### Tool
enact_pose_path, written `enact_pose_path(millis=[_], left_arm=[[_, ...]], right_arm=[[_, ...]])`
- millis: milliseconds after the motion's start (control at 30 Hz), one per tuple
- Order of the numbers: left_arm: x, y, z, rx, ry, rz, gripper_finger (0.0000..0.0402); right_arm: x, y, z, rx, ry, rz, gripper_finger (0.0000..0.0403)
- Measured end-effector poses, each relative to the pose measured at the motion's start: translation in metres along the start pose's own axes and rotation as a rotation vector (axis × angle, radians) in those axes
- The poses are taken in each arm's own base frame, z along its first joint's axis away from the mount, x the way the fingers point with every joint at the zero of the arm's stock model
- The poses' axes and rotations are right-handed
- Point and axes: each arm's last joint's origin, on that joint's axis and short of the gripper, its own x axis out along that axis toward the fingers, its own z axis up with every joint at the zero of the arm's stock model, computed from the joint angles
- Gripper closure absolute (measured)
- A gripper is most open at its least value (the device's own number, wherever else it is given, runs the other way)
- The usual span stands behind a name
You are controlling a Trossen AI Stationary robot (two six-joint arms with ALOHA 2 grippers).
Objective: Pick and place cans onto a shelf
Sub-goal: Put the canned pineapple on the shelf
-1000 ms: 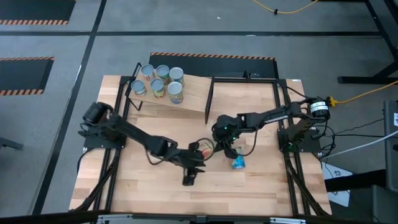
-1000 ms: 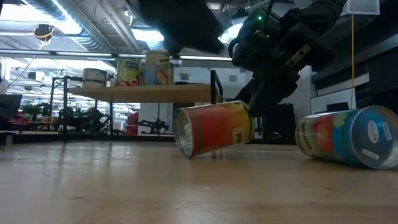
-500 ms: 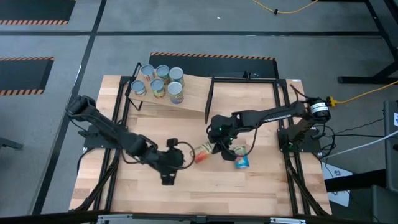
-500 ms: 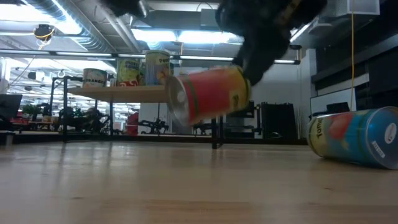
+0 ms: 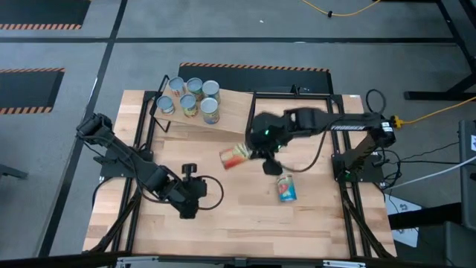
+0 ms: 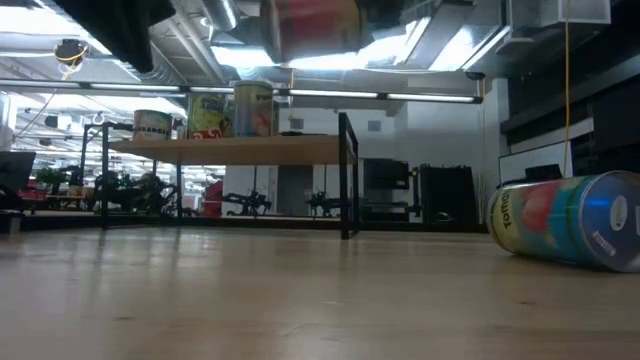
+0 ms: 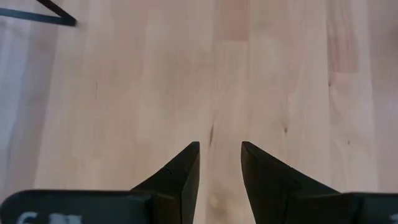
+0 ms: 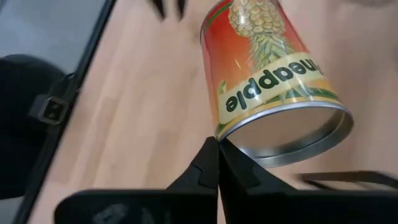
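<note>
The wooden table [image 5: 223,223] carries the shelf [image 5: 232,112] at its far edge, about eleven o'clock from the table's centre. Six cans [image 5: 190,97] stand upright on the shelf's left part, leaving bare board between them and the black divider [image 5: 251,119].

The right arm reaches in from three o'clock. Its gripper [image 5: 253,152] is clenched on the pineapple can [image 5: 233,155], a red-orange tin carried sideways in the air, just in front of the shelf near the divider's foot. In the right wrist view the fingers meet at the can's rim, so the hold looks to be a pinch on the edge, not a wrap around the body.

The step in hand seems to be carrying this can up onto the shelf. To do it well, I would lift it clear of the shelf's front edge, turn the can upright before lowering it, and aim for the bare board at three o'clock of the standing group. A rim pinch may slip, so slow wrist motion seems wise.

A blue can [image 5: 286,189] lies on its side at five o'clock from the gripper, well apart.

The left gripper [image 5: 187,205] waits low over the table at eight o'clock, fingers parted and empty.
</note>
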Motion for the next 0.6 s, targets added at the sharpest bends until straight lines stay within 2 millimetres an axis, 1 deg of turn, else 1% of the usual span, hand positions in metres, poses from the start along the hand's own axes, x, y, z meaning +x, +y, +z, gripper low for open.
enact_pose_path(millis=[200,333,467,600], left_arm=[[0.0,0.002,0.001,-0.002,-0.04,0.057,0.0291],[0.0,0.002,0.001,-0.017,-0.042,0.06,0.0291],[0.0,0.002,0.001,-0.036,-0.043,0.059,0.0291],[0.0,0.003,0.002,-0.038,-0.049,0.07,0.0291]], right_arm=[[-0.055,-0.019,0.019,-0.03,-0.089,-0.132,0.0403],[-0.086,-0.04,0.022,0.003,-0.143,-0.202,0.0403],[-0.11,-0.062,0.019,0.009,-0.175,-0.274,0.0403],[-0.127,-0.082,0.016,0.012,-0.2,-0.342,0.0403]])
